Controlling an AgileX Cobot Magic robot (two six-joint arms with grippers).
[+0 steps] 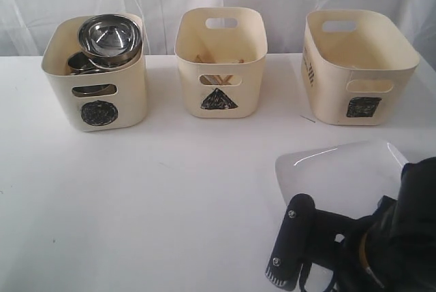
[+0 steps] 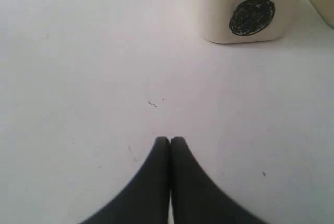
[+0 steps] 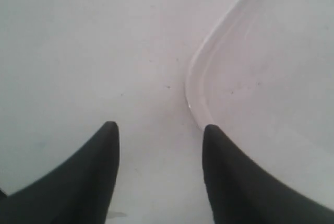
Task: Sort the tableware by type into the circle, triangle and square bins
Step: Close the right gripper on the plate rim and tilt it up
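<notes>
White bench [image 1: 170,190] is seen bearing the square plate [image 1: 340,169] before the square bin [image 1: 359,67] — right end effector [image 3: 159,127] part open at its rim, nothing gripped; left end effector [image 2: 169,139] pressed closed, empty.

White table [image 1: 170,197], and three cream bins stand on it in a row along the back, well apart: the circle bin [image 1: 61,94] on the left, the triangle bin [image 1: 252,77] in the middle, the square bin [image 1: 327,94] on the right. Out front on the right lies the large white square plate [image 1: 340,169], flat on the tabletop, apart from the square bin behind it.
</notes>
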